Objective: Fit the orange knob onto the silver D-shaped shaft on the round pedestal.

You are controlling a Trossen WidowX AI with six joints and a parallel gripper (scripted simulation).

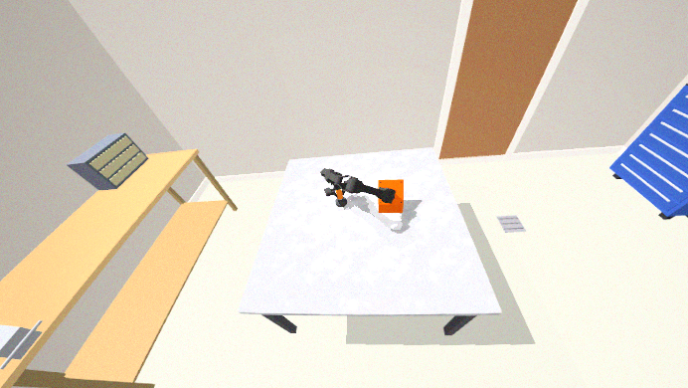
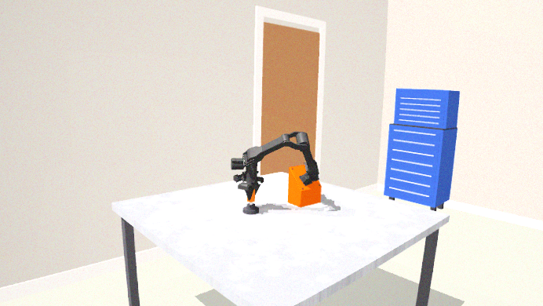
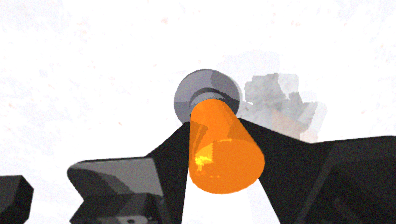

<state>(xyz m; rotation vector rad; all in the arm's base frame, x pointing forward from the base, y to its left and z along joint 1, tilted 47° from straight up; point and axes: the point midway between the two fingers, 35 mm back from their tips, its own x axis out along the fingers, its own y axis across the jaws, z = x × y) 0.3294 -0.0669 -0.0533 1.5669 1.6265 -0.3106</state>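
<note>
My gripper (image 1: 339, 191) (image 2: 252, 194) (image 3: 216, 131) is shut on the orange knob (image 1: 340, 195) (image 2: 251, 198) (image 3: 225, 155), its fingers on either side of it. The knob is held roughly upright above the round dark grey pedestal (image 1: 341, 203) (image 2: 250, 210) (image 3: 184, 95). In the exterior view a narrow pale gap shows between the knob's bottom and the pedestal. In the wrist view the knob's lower end overlaps the raised middle of the pedestal. The shaft's flat side and the knob's hole are hidden, so their alignment cannot be told.
The arm's base stands on an orange box (image 1: 392, 207) (image 2: 311, 197) with a sloping top, to the right of the pedestal in the top and exterior views. Both stand on the white table (image 1: 368, 274) (image 2: 275, 243). The arm arches from the box over to the pedestal.
</note>
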